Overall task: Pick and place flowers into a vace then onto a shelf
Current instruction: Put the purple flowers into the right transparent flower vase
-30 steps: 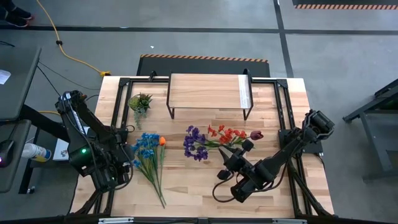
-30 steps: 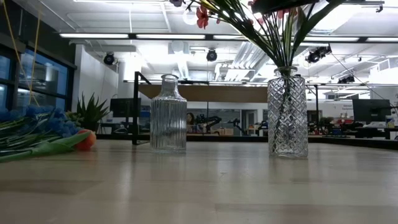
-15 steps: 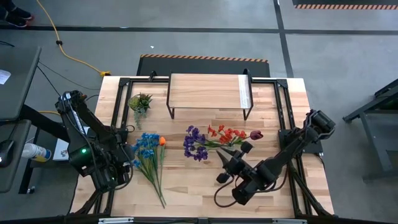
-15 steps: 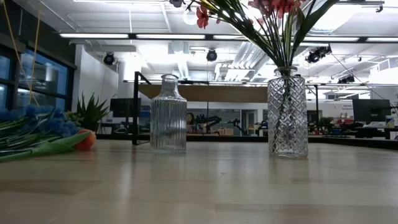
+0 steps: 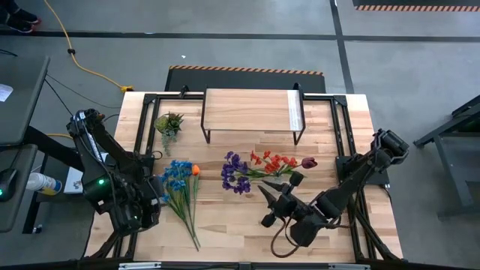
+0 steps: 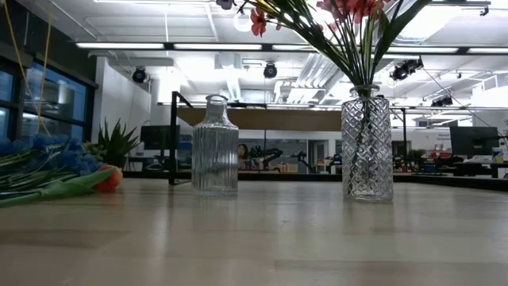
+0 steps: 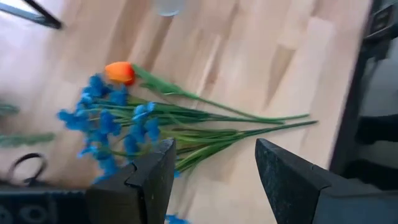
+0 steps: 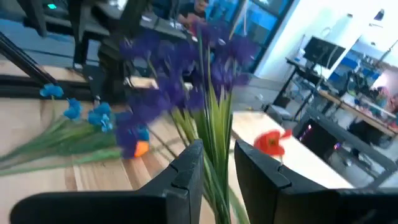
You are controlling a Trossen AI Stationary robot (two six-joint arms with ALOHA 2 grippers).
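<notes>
The red, purple and maroon flowers (image 5: pixel 262 166) stand with their green stems in a diamond-cut glass vase (image 6: pixel 367 144) on the table. Their purple blooms (image 8: pixel 186 68) fill the right wrist view. My right gripper (image 5: pixel 264 204) is open and hangs just near-side of that bunch without touching it (image 8: pixel 217 168). An empty ribbed glass vase (image 6: pixel 214 145) stands to its left. The blue flowers with one orange bloom (image 5: pixel 178 187) lie flat on the table. My left gripper (image 7: pixel 214 168) is open, waiting beside them at the table's left (image 5: pixel 148 204). The shelf (image 5: pixel 251 111) stands at the far edge.
A small spiky potted plant (image 5: pixel 169 124) stands left of the shelf, near the far-left corner (image 6: pixel 117 143). Black frame rails (image 5: pixel 341 142) run along the table's sides. Bare wood (image 5: pixel 225 217) lies between the two bunches, toward the near edge.
My right gripper has drawn back from the bunch in the vase, toward the table's near-right, and has left the top of the low view. The flowers have stayed standing in the diamond-cut vase.
</notes>
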